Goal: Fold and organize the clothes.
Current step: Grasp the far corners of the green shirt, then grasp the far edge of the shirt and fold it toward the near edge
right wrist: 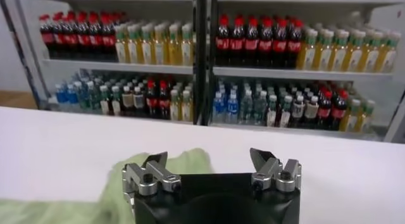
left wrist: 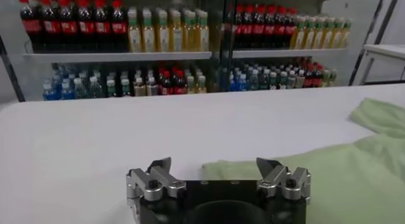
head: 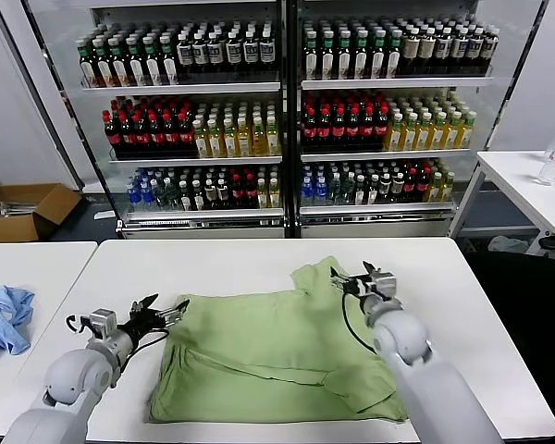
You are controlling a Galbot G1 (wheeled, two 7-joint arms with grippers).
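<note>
A light green polo shirt (head: 268, 356) lies partly folded across the middle of the white desk (head: 213, 264), its lower hem close to the desk's near edge and one sleeve reaching toward the far edge. The left gripper (head: 157, 313) hovers released at the shirt's left edge, while the right gripper (head: 363, 278) stands open and empty above the far right sleeve. A light blue cloth (head: 5, 317) sits on a neighbouring table (head: 37, 264) to the left, before a drinks cooler (head: 282, 111).

Behind the white table (head: 213, 264) stood a stocked drinks fridge (head: 282, 120); a blue cloth (head: 5, 317) lay left, cardboard box (head: 23, 211) beyond.
</note>
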